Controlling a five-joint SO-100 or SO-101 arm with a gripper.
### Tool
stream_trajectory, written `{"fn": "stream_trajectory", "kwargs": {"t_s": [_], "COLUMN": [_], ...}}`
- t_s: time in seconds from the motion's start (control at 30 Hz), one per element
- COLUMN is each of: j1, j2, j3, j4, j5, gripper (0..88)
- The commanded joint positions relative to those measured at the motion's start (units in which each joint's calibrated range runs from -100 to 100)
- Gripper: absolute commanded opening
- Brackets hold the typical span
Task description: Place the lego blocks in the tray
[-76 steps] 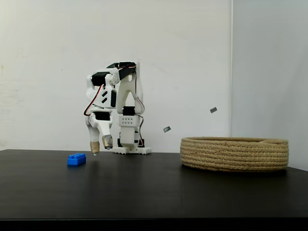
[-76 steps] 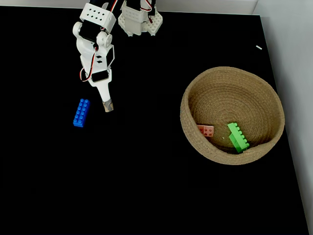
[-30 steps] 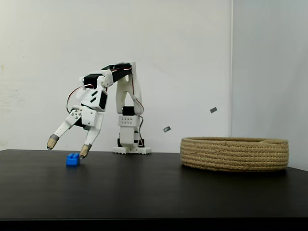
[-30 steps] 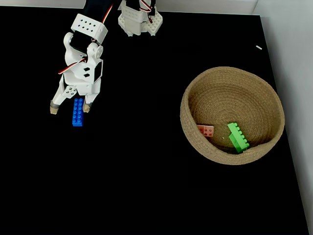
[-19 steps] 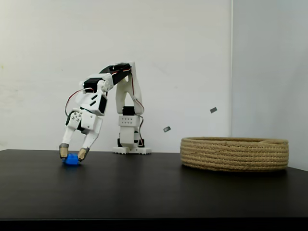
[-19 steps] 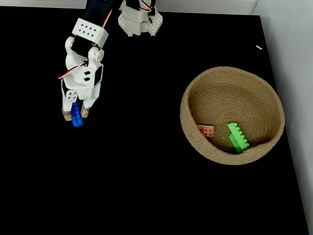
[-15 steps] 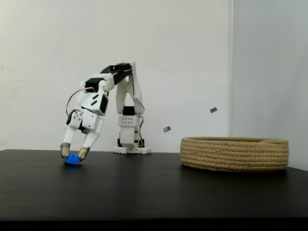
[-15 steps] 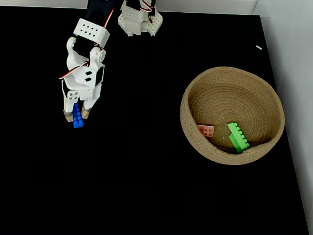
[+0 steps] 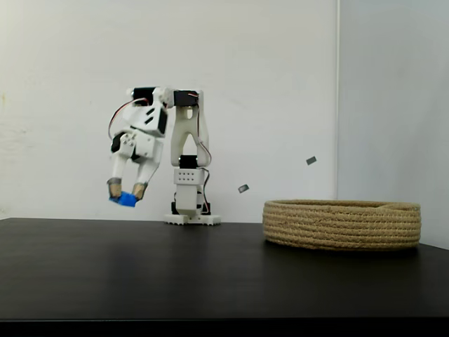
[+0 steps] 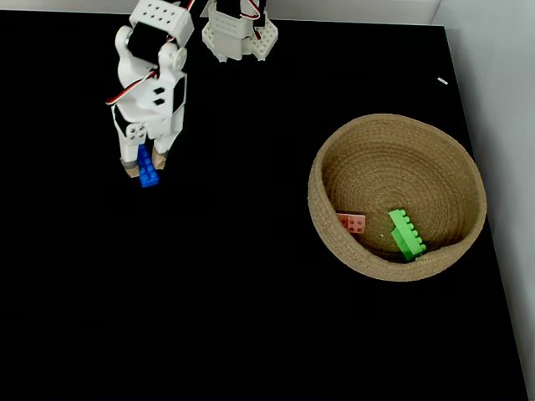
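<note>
Since the earlier frame the gripper (image 9: 125, 192), clamped on the blue brick (image 10: 148, 168), has risen off the table (image 10: 234, 317); carry phase; next, swing toward 3 o'clock over the tray (image 10: 330, 230).

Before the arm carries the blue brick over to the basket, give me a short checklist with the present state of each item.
1. Blue brick held between the hand's fingers: ok, clamped in both fixed views.
2. Brick lifted clear of the table: ok, the side-on fixed view shows a gap under it.
3. Grip square: cannot tell; the brick hangs slightly tilted in the side-on view.
4. Path to the basket free: ok, bare black table between in the view from above.
5. Room in the basket: ok, the pink brick and green brick lie near its lower wall in that view, the rest of the floor is bare.
</note>
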State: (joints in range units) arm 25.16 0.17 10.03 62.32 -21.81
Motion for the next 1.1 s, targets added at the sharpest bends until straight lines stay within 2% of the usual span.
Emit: {"fn": "stream_trajectory", "kwargs": {"t_s": [0.0,0.17,0.33,0.57,0.73,0.83,0.97,1.07], "j1": [-10.2,-24.8,-39.1,-53.5,-58.3,-57.6,-56.6,-55.3], "j2": [-13.8,-21.9,-24.9,-24.6,-23.0,-21.5,-21.2,-21.9], "j3": [-7.7,-7.0,-3.6,3.6,9.6,11.4,13.5,13.5], "j4": [15.1,17.2,14.6,-1.8,-10.9,-12.1,-11.9,-10.3], "j5": [1.5,1.5,1.1,-1.5,2.6,2.9,3.1,3.6], "gripper": [0.2,0.3,0.3,0.6,3.6,11.1,31.5,41.6]}}
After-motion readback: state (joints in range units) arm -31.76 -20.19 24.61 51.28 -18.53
